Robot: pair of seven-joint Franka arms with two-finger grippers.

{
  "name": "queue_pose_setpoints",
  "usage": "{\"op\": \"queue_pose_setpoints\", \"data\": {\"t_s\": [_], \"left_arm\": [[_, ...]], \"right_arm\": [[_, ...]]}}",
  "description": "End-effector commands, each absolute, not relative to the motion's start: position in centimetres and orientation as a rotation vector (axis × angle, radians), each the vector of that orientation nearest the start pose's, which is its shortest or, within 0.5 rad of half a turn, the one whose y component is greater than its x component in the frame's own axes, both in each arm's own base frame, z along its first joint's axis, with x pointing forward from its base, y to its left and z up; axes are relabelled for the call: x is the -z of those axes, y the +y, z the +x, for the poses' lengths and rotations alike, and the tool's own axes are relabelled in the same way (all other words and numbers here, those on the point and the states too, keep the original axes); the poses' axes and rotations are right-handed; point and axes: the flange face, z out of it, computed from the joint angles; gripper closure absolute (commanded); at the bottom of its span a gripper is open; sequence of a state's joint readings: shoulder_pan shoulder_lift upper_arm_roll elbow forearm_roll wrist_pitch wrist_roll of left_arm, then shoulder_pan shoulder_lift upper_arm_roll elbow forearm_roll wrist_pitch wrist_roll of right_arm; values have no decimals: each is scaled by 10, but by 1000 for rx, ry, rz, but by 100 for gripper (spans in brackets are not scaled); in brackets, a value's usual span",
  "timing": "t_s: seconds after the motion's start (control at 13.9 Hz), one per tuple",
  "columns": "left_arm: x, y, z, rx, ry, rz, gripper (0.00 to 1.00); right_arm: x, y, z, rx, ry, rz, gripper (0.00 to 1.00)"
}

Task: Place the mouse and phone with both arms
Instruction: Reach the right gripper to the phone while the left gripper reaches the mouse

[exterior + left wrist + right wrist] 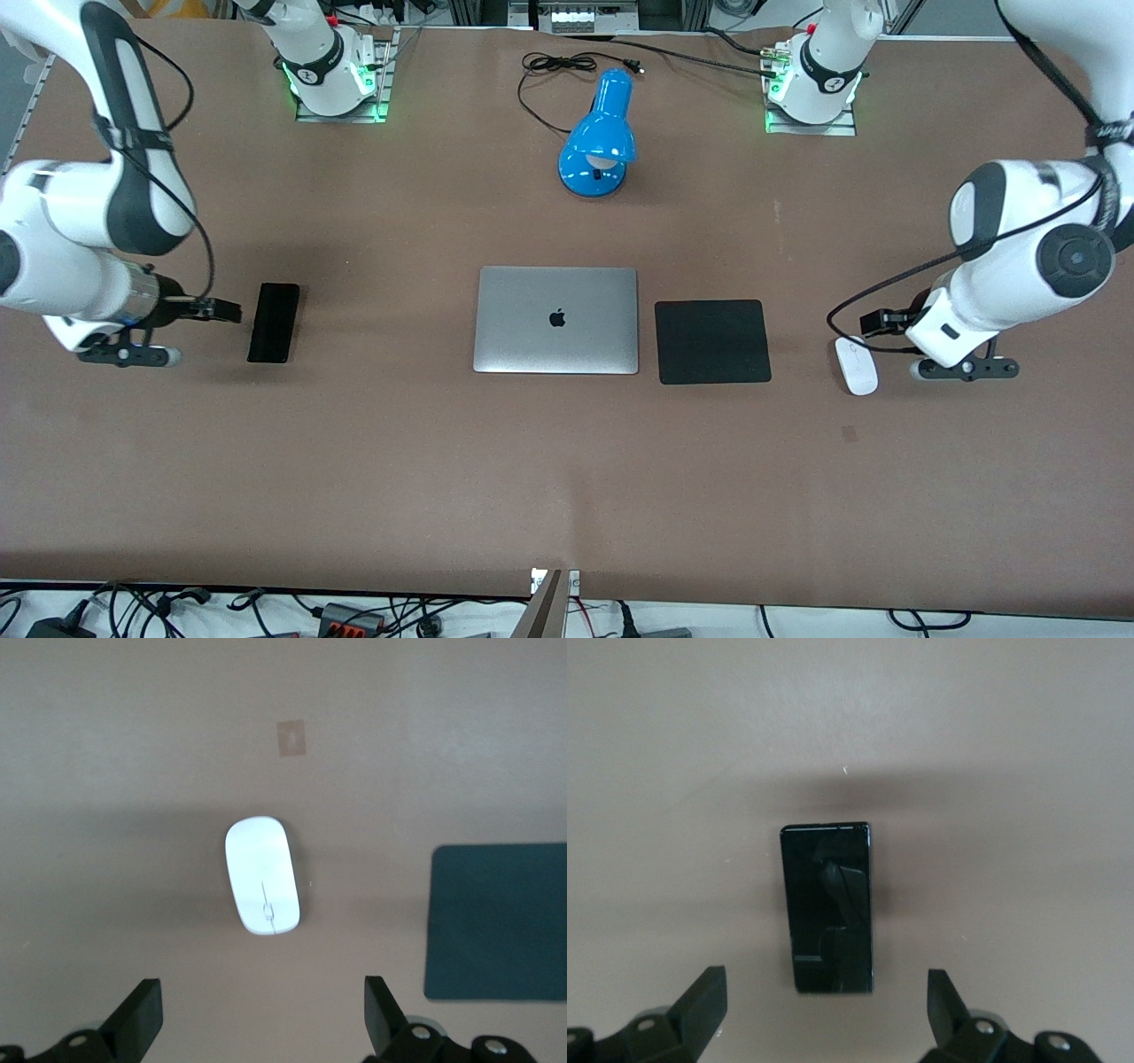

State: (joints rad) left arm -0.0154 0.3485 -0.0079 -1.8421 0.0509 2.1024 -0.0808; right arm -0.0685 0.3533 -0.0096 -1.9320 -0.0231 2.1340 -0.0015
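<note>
The white oval mouse [856,365] lies on the brown table toward the left arm's end; it also shows in the left wrist view [262,874]. My left gripper [873,323] hangs well above it, open and empty [263,1014]. The black phone [273,322] lies flat toward the right arm's end and shows glossy in the right wrist view [827,908]. My right gripper [223,310] is beside the phone, well above the table, open and empty [827,1010].
A closed silver laptop [556,320] lies mid-table with a square black mat [711,341] beside it, between laptop and mouse; the mat shows in the left wrist view [496,921]. A blue desk lamp [602,137] with a black cable [549,66] stands near the robots' bases.
</note>
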Motion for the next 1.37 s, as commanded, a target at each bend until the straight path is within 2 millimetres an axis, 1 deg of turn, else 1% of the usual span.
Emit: {"op": "queue_pose_setpoints", "data": {"t_s": [0.0, 0.14, 0.22, 0.29, 0.36, 0.5, 0.65, 0.72, 0.79, 0.86, 1.01, 1.08, 1.15, 1.3], "left_arm": [[-286, -1, 631, -93, -32, -3122, 0], [-255, 4, 630, -34, 9, -3127, 0], [-244, 5, 630, -19, 31, -3127, 0], [-234, 13, 632, -3, 15, -3128, 0], [-227, 18, 634, 11, 4, -3128, 0], [-213, 19, 633, 12, -3, -3130, 0], [-208, 20, 630, -5, -8, -3131, 0], [-202, 20, 624, -29, -10, -3131, 0], [-198, 15, 620, -45, -13, -3139, 0], [-197, 12, 618, -53, -16, -3146, 0], [-193, 22, 616, -62, -76, -3163, 0], [-193, 22, 617, -48, -100, -3177, 0], [-190, 21, 615, -57, -102, -3181, 2], [-188, 21, 614, -60, -101, -3183, 18]], "right_arm": [[-245, -47, 578, -294, 121, -3149, 0], [-216, -47, 579, -298, 132, -3141, 0], [-206, -46, 580, -289, 129, -3142, 0], [-192, -46, 580, -293, 130, -3140, 0], [-183, -46, 580, -291, 131, -3139, 0], [-182, -44, 579, -300, 128, -3138, 0], [-179, -42, 579, -305, 146, -3136, 0], [-180, -37, 580, -300, 166, -3136, 0], [-180, -34, 581, -299, 181, -3137, 0], [-176, -33, 580, -304, 176, -3136, 0], [-171, -33, 578, -319, 163, -3137, 0], [-171, -34, 578, -322, 152, -3139, 0], [-171, -33, 578, -322, 143, -3140, 0], [-171, -34, 578, -322, 137, -3145, 0]]}}
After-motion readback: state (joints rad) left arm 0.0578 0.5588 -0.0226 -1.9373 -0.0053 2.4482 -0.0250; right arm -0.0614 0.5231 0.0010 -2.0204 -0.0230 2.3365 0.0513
